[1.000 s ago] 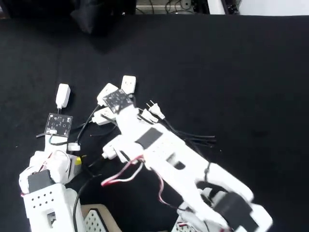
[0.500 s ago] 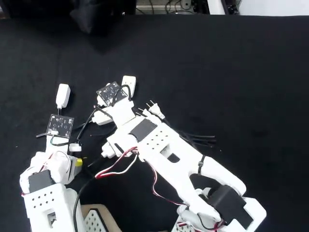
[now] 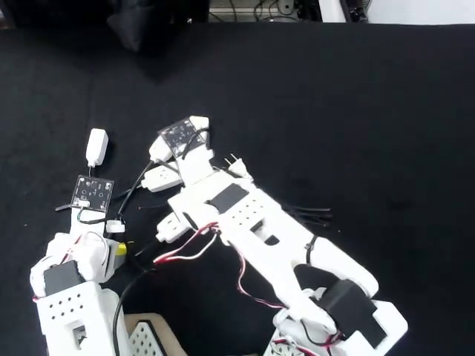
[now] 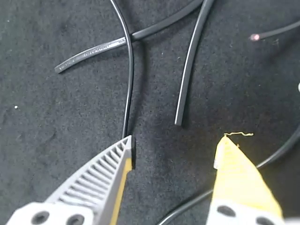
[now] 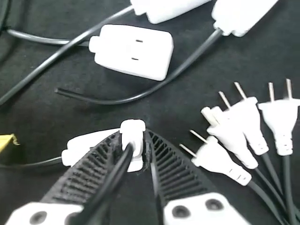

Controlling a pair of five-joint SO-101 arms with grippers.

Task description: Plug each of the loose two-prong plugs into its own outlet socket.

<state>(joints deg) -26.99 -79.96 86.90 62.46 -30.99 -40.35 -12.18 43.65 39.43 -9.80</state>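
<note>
A white connector body [image 5: 79, 144] is held clamped between the fingers of the right gripper [image 5: 133, 139], and a black cord is seen running back between them. No pins can be made out on it, so it cannot be told whether it is a plug or a socket, nor whether it is lifted off the black cloth [image 3: 371, 111].

Over the last second the right arm [image 3: 245, 215] has been carried forward, away from its base. Its wrist board has been brought slightly farther forward among the white blocks. This is judged to mean that the held piece is being taken toward a mate. No plug is seen seated in a socket.

The loose two-prong plugs [image 5: 234, 136] are laid side by side just beside the right gripper. They are small white moulded bodies on black cords, each with two bare metal pins pointed the same way as the gripper. An outlet socket [image 5: 131, 51] is found just ahead of the fingers. It is a rounded white block with two empty slots in its upper face. Further white blocks [image 5: 168, 7] lie beyond it.

The left gripper [image 4: 177, 140] is spread wide, with nothing gripped, over cut black cable ends [image 4: 187, 79], well apart from the plugs.
</note>
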